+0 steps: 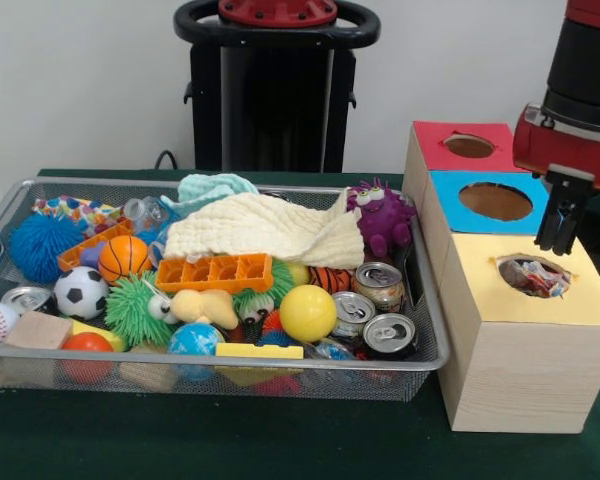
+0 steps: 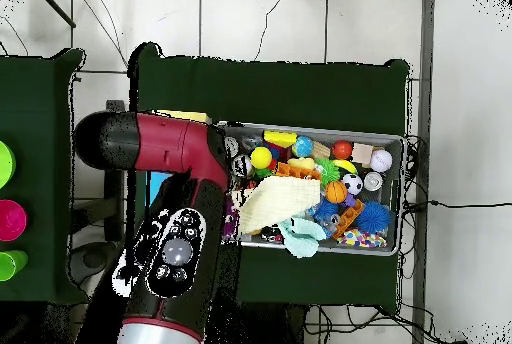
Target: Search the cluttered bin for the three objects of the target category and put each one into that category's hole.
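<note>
Green cloth covers the table [image 1: 230, 440], with a white wall behind, and on it sit a wire mesh bin [image 1: 420, 352] full of toys and, just beside it, a row of three wooden boxes with holes in their tops. What the target category is cannot be told for sure, but the yellow box [image 1: 535, 345] nearest the camera already has something crinkly showing in its hole [image 1: 533, 275], and the gripper [image 1: 561, 228] hangs just above that hole, so this looks like a drop-off. The dark fingers are closed together, but whether they are holding anything small cannot be told from either view. To do it well, the release should be centred over the opening and low enough that the piece falls in and does not catch on the rim; afterwards the arm should lift straight up before swinging back to the bin (the blue box [image 1: 450, 215] and red box [image 1: 430, 150] stand close behind). Three silver cans [image 1: 378, 305] cluster in the bin's near corner beside a yellow ball [image 1: 308, 312], with a cream cloth [image 1: 265, 228] and a purple plush monster [image 1: 380, 215] further back. From overhead, the red and black arm [image 2: 180, 210] bends sharply and covers the boxes.
</note>
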Controlling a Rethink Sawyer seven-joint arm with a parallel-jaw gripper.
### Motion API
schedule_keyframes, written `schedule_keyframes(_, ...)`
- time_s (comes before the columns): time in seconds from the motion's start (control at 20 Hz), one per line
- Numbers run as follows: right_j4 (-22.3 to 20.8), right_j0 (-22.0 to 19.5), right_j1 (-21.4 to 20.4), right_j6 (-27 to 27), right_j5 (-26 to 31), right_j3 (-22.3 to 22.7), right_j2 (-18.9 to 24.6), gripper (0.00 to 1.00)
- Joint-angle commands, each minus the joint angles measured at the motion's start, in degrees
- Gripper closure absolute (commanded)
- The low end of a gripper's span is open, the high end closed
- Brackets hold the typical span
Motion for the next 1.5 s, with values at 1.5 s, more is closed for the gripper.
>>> schedule_keyframes(1.5, -3.50, -6.06, -5.29, -0.87, 3.62, 6.35, 5.39, 1.00)
